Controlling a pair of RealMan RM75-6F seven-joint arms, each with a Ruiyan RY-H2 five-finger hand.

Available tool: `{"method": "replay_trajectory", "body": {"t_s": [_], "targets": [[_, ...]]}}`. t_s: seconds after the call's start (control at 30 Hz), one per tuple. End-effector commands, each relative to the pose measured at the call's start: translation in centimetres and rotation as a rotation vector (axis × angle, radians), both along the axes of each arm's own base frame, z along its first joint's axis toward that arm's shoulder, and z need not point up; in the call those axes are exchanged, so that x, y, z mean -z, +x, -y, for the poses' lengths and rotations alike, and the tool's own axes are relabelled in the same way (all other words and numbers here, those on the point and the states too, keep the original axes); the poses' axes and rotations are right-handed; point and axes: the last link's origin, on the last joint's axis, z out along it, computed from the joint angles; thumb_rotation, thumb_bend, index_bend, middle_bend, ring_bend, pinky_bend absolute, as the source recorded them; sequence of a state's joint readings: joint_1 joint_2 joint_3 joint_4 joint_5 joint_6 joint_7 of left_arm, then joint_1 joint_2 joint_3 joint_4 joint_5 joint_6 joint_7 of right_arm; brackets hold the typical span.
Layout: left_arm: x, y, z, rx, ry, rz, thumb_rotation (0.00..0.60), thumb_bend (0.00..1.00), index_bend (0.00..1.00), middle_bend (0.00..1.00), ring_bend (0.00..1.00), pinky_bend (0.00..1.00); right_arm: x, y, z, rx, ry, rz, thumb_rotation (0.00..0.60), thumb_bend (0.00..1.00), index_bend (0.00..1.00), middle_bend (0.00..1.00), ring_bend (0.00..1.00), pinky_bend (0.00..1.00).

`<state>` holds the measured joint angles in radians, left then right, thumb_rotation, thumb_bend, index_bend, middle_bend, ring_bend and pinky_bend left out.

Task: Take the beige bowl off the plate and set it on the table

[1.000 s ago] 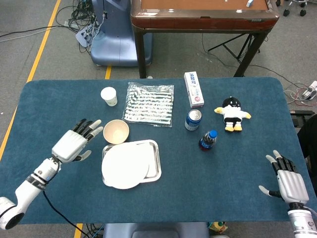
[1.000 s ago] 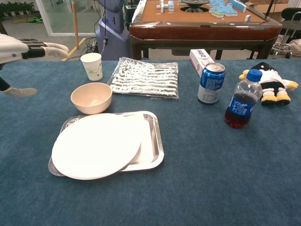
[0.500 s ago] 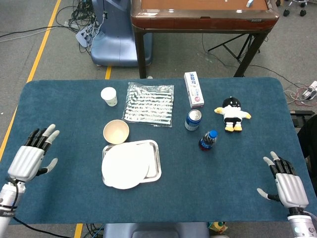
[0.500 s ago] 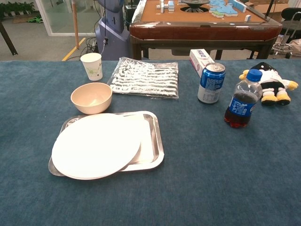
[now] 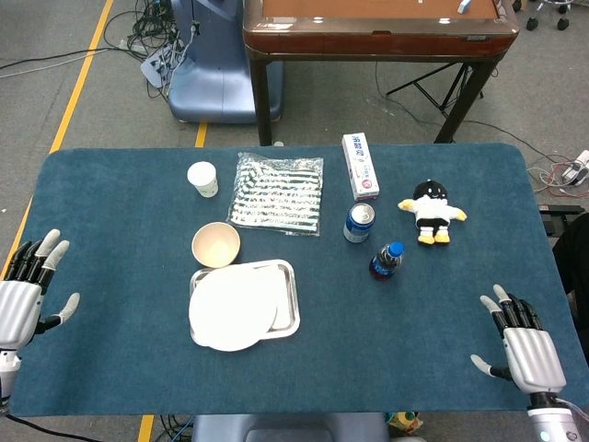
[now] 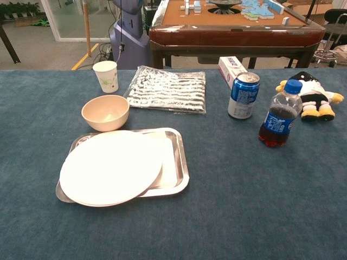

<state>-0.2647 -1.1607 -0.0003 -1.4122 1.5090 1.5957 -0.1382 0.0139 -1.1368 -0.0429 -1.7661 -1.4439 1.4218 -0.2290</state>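
Observation:
The beige bowl (image 5: 215, 245) (image 6: 105, 112) stands upright on the blue table, just behind the white plate (image 5: 230, 307) (image 6: 111, 167). That plate lies on a metal tray (image 5: 288, 304) (image 6: 179, 173). My left hand (image 5: 23, 299) hovers at the table's far left edge, fingers spread, holding nothing. My right hand (image 5: 525, 352) is at the front right corner, also spread and empty. Neither hand appears in the chest view.
Behind the bowl are a paper cup (image 5: 202, 179) (image 6: 106, 76) and a striped bag (image 5: 276, 192) (image 6: 168, 88). To the right stand a soda can (image 5: 359, 222) (image 6: 243, 95), a dark drink bottle (image 5: 386, 261) (image 6: 278, 119), a white box (image 5: 360, 165) and a plush toy (image 5: 431, 211) (image 6: 312, 95).
My left hand has drawn back from beside the bowl to the table's far left edge. The right hand has shifted slightly toward the front edge. The bowl has not moved.

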Motion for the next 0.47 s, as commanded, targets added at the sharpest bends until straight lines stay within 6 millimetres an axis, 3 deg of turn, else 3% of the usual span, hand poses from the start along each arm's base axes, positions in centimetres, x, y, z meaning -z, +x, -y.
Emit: {"method": "replay_trajectory", "body": {"t_s": [0.03, 0.47], "targets": [[0.28, 0.34, -0.24, -0.008, -0.017, 0.018, 0.6, 0.32, 0.01, 0.0, 0.0, 0.0, -0.29, 0.13, -0.19, -0.003, -0.017, 0.003, 0.6, 0.22, 0.0, 0.0, 0.0, 0.0], [0.84, 0.0, -0.71, -0.047, -0.04, 0.015, 0.6, 0.32, 0.02, 0.0, 0.0, 0.0, -0.2, -0.15, 0.1, 0.004, -0.006, -0.001, 0.6, 0.22, 0.0, 0.0, 0.0, 0.0]]}}
